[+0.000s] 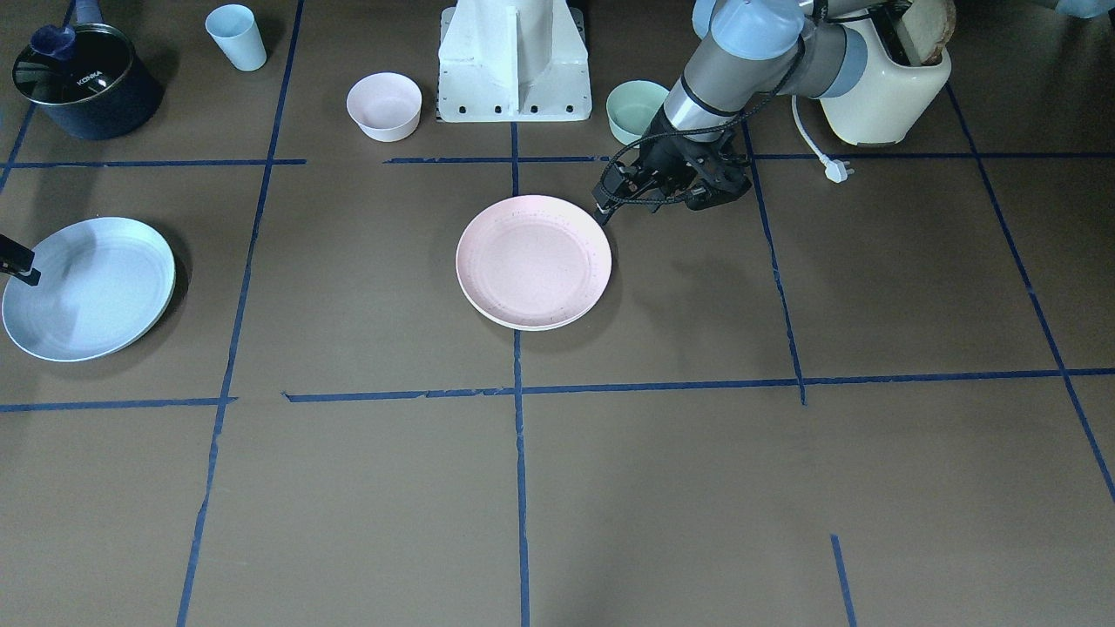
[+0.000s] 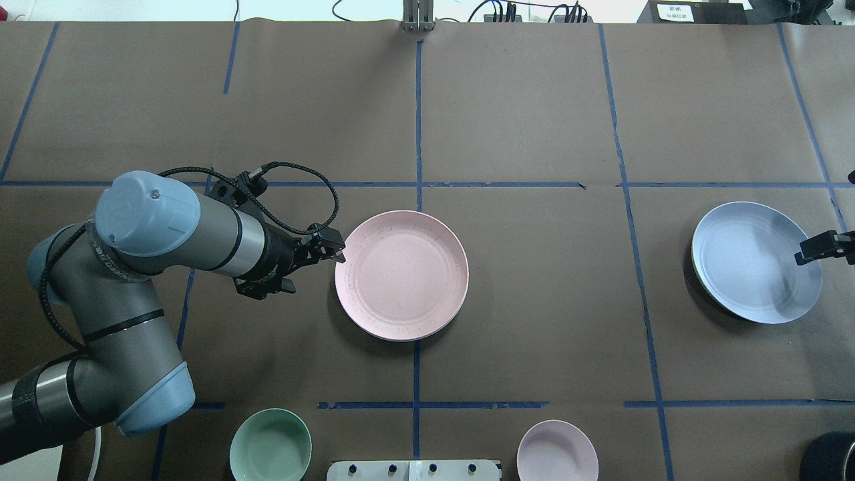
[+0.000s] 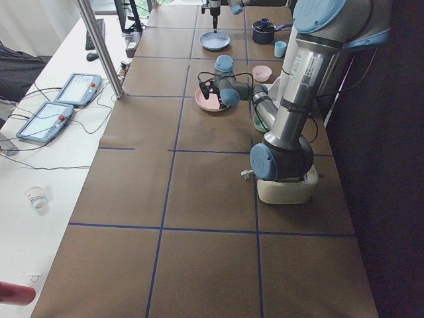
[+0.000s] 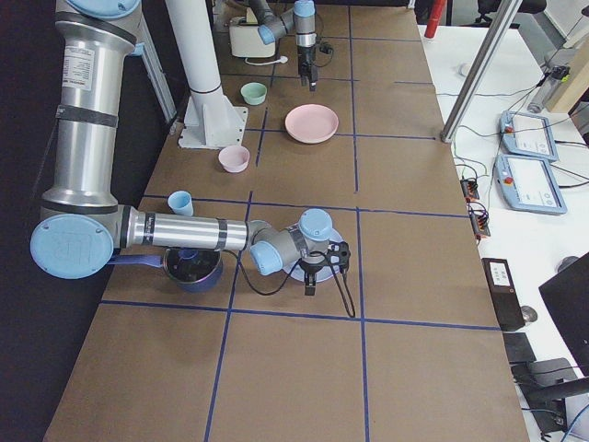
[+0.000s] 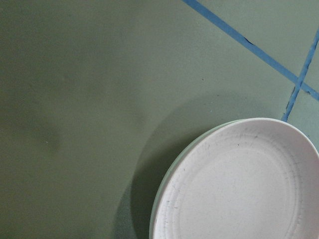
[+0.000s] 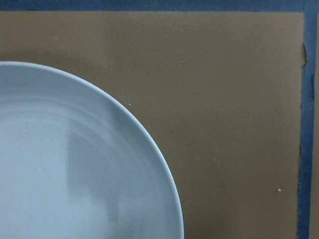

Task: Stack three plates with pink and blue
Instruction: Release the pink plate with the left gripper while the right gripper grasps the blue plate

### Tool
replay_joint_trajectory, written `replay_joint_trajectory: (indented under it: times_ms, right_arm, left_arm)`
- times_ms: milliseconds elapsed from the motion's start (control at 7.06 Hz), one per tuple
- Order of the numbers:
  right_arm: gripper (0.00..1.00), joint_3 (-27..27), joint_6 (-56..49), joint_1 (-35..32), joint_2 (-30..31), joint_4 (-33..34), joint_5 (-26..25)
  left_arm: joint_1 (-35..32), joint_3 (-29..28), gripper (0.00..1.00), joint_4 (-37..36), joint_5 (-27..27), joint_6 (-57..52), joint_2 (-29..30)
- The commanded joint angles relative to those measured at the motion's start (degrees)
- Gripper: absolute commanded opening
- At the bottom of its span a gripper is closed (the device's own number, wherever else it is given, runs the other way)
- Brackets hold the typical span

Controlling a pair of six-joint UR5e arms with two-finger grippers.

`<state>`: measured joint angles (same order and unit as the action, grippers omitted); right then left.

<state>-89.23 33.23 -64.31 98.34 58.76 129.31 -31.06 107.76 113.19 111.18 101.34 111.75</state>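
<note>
A pink plate point(image 1: 533, 261) lies mid-table, also in the overhead view point(image 2: 401, 275). The left wrist view shows it resting on a pale green rim point(image 5: 160, 199). My left gripper point(image 1: 671, 198) hangs just off the plate's edge on the robot's left; its jaws stand wide apart and empty, with one fingertip point(image 2: 339, 254) beside the rim. A blue plate point(image 1: 87, 289) lies far to the robot's right point(image 2: 755, 262). My right gripper point(image 4: 322, 265) hovers at its outer edge, open, with one finger point(image 2: 818, 248) over the plate.
Near the robot base point(image 1: 514, 65) stand a pink bowl point(image 1: 384, 104) and a green bowl point(image 1: 634, 109). A blue cup point(image 1: 236, 37) and a dark pot point(image 1: 87, 83) are at the robot's right. A cream toaster point(image 1: 884, 83) with a loose plug is behind the left arm.
</note>
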Motion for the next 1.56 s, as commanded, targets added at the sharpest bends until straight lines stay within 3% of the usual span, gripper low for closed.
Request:
replay_joint_trajectory:
  times_ms: [0, 142, 283, 425, 850, 1134, 1417]
  right_arm:
    - [0.99, 1.07, 0.26, 1.02, 0.01, -0.23, -0.90]
    - [0.73, 0.99, 0.78, 1.03, 0.01, -0.23, -0.81]
    - [0.29, 0.99, 0.61, 1.03, 0.01, -0.23, -0.81]
    - [0.04, 0.90, 0.53, 1.03, 0.01, -0.23, -0.81]
    - [0.00, -0.84, 1.40, 0.85, 0.35, -1.02, 0.49]
    - [0.00, -3.13, 7.70, 0.41, 1.06, -6.87, 3.05]
    - [0.00, -4.80, 17.70, -1.77, 0.01, -14.44, 6.46]
  left_arm:
    - [-0.14, 0.17, 1.00, -0.25, 0.00, 0.00, -0.04]
    - [-0.14, 0.17, 1.00, -0.25, -0.09, 0.00, -0.13]
    - [-0.22, 0.17, 1.00, -0.25, -0.09, 0.00, -0.13]
    - [-0.40, 0.17, 1.00, -0.25, -0.09, 0.00, -0.13]
    - [-1.01, 0.52, 1.00, -0.34, -0.17, 0.00, -0.21]
    - [-3.54, 0.52, 1.00, -0.34, 0.17, -0.17, -2.13]
    - [-10.73, 0.61, 1.00, -0.34, 7.17, -10.05, -6.52]
